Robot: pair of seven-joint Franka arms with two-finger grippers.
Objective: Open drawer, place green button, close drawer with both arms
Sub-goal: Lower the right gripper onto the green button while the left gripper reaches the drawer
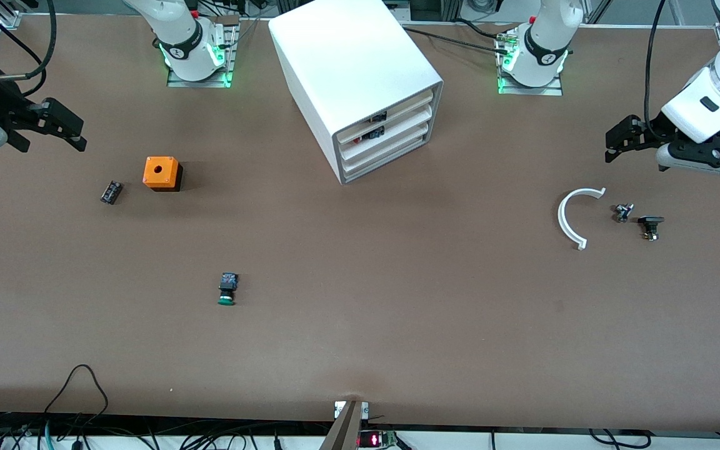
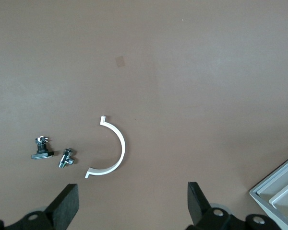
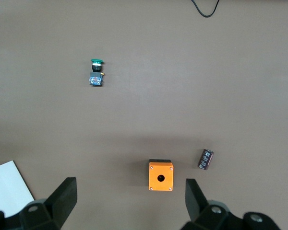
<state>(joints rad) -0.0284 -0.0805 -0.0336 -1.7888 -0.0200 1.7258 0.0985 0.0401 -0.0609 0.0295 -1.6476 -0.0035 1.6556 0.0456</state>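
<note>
Drawer point(image 1: 386, 159) shut, button point(image 1: 227, 290) untouched. Left gripper point(image 1: 616, 140) and right gripper point(image 1: 66, 128) hang spread, empty. Suggest left hooks the drawer lip squarely, pulls straight.

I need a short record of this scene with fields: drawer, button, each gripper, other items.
drawer: bottom of the white cabinet, shut
button: lying on the table, nearer the front camera than the orange cube
left gripper: open, above the white curved piece
right gripper: open, above the orange cube
other items: black part, two small metal fittings
</note>
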